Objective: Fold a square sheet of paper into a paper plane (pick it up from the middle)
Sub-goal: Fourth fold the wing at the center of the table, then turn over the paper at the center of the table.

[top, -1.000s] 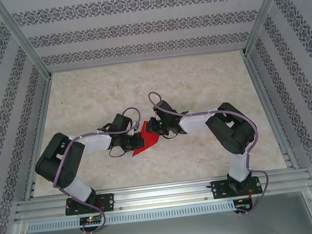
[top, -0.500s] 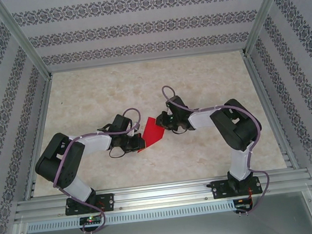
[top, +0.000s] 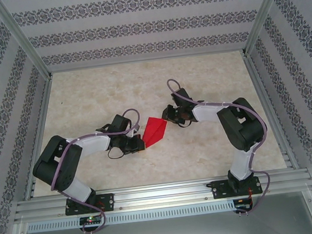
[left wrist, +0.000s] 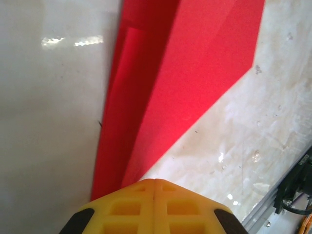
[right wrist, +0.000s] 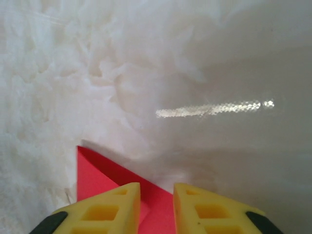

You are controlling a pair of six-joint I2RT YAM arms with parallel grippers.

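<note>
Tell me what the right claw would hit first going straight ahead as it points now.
Likely the red paper plane, its corner sits under the right claw; past it, bare table.

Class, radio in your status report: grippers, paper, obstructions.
Left gripper shut on folded paper. Right gripper open, astride the paper's corner. No obstruction seen.

folded red paper point(top: 156, 131) sits between left gripper point(top: 140, 144) and right gripper point(top: 167, 116).

A robot lab. A left arm point(top: 65, 160) and a right arm point(top: 241, 133) are bolted to a metal rail point(top: 164, 194) at the near edge of a table point(top: 196, 79). Patterned walls point(top: 146, 23) stand left, right and far.
</note>
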